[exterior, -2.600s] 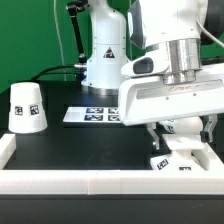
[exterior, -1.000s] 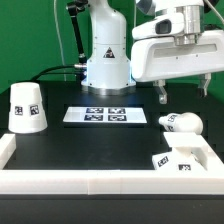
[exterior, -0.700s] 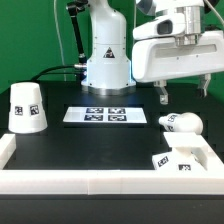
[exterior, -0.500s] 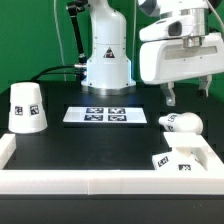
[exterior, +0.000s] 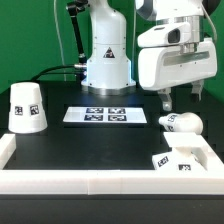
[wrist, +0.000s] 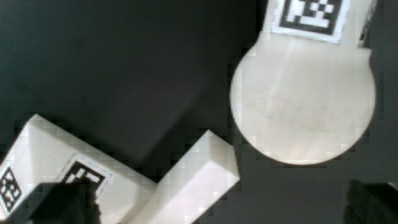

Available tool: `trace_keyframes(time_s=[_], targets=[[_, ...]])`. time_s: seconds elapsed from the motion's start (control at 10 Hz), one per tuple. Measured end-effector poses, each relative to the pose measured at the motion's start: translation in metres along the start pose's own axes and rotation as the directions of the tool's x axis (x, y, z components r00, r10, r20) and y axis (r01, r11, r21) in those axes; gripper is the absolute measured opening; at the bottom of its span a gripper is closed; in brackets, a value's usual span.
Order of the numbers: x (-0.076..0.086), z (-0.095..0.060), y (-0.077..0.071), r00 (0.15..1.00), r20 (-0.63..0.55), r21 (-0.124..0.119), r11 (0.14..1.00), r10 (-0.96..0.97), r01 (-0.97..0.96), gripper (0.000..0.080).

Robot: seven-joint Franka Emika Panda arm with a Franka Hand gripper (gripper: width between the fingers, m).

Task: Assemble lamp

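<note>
The white round-topped bulb [exterior: 180, 123] lies on its side on the black table at the exterior view's right, and fills much of the wrist view [wrist: 311, 100]. The flat square base block [exterior: 185, 158] sits in the front right corner; its tagged face also shows in the wrist view [wrist: 54, 160]. The cup-shaped shade [exterior: 25, 106] stands at the exterior view's left. My gripper [exterior: 182, 97] hangs open and empty above the bulb, apart from it. Its dark fingertips [wrist: 63, 205] show at the edge of the wrist view.
The marker board [exterior: 100, 115] lies flat mid-table. The white robot pedestal [exterior: 107, 60] stands behind it. A raised white rim [exterior: 90, 180] borders the table at the front and sides. A green wall is at the back.
My gripper has risen from low over the bulb and base block. The bulb, base block and shade have stayed put.
</note>
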State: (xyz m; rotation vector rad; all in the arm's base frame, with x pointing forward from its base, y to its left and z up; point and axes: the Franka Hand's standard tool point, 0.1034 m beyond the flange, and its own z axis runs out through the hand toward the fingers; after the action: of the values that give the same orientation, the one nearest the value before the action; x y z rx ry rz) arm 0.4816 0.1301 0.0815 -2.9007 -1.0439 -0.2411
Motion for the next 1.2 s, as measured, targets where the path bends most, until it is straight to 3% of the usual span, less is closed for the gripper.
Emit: trace_keyframes(time_s=[0.2,0.5,0.8,1.0,1.2], targets=[[-0.006,0.004,0.001,0.997,-0.008,-0.007,0.997,-0.08,0.08,0.0699],[0.0,0.007,-0.024,0.998,-0.012,0.01,0.998,-0.057,0.057,0.0699],[0.0,0.01,-0.03,0.999,0.01,0.024,0.999,-0.031,0.031,0.0699],[-0.003,0.01,-0.043,0.99,0.14,0.073,0.997,-0.011,0.001,0.0699],[0.006,0.01,-0.047,0.973,0.229,0.085,0.996,-0.012,-0.007,0.0699]])
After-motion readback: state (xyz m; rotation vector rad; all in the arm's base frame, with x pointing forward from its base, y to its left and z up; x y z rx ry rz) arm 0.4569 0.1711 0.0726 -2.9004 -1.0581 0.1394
